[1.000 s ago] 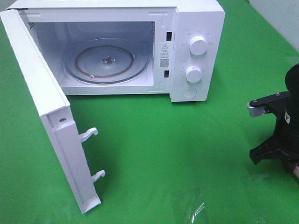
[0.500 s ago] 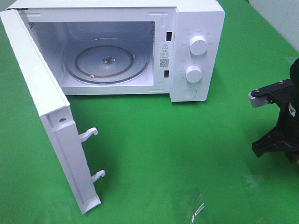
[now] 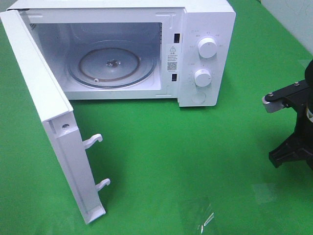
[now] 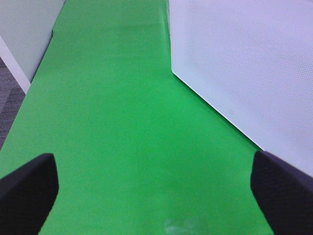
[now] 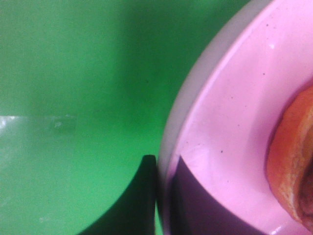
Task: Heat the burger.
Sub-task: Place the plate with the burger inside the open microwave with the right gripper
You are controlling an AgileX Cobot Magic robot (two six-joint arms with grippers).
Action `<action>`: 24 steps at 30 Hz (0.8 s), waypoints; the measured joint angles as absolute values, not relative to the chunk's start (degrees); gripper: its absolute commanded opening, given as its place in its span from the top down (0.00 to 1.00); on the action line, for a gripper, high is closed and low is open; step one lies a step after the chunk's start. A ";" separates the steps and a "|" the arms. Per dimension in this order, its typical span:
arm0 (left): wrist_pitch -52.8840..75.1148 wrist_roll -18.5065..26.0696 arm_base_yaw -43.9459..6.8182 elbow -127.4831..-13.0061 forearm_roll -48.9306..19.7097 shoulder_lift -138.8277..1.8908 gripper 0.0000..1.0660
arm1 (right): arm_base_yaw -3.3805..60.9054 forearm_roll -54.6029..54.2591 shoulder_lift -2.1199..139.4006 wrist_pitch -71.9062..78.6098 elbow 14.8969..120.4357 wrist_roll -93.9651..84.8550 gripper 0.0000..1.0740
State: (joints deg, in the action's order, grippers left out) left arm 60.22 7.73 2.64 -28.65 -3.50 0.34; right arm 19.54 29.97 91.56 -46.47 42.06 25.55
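The burger point(image 5: 293, 166) shows only as an orange-brown bun edge, sitting on a pink plate point(image 5: 230, 112) in the right wrist view. My right gripper point(image 5: 164, 196) is shut on that plate's rim, one dark finger point(image 5: 142, 196) outside the rim and the other inside. In the high view only the right arm point(image 3: 293, 122) shows, at the right edge; plate and burger are out of frame there. My left gripper point(image 4: 156, 196) is open over bare green cloth, nothing between its fingers point(image 4: 29, 191).
A white microwave point(image 3: 205, 29) stands at the back with its door point(image 3: 49, 117) swung wide open toward the front left, and its glass turntable point(image 3: 112, 63) is bare. The left wrist view shows the door's dotted panel point(image 4: 244, 63) close beside the left gripper. Green cloth covers the table.
In the high view the right arm has drifted a little to the right and toward the back. The microwave and its door have not moved.
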 measured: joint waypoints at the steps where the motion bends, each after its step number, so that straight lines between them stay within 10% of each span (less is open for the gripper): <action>1: 60.22 7.73 2.64 -28.65 -3.50 0.34 0.06 | 20.57 30.19 91.56 -47.38 42.06 25.61 1.00; 24: 60.22 7.73 2.64 -28.65 -3.50 0.34 0.06 | 32.03 32.43 91.56 -54.95 39.19 26.87 1.00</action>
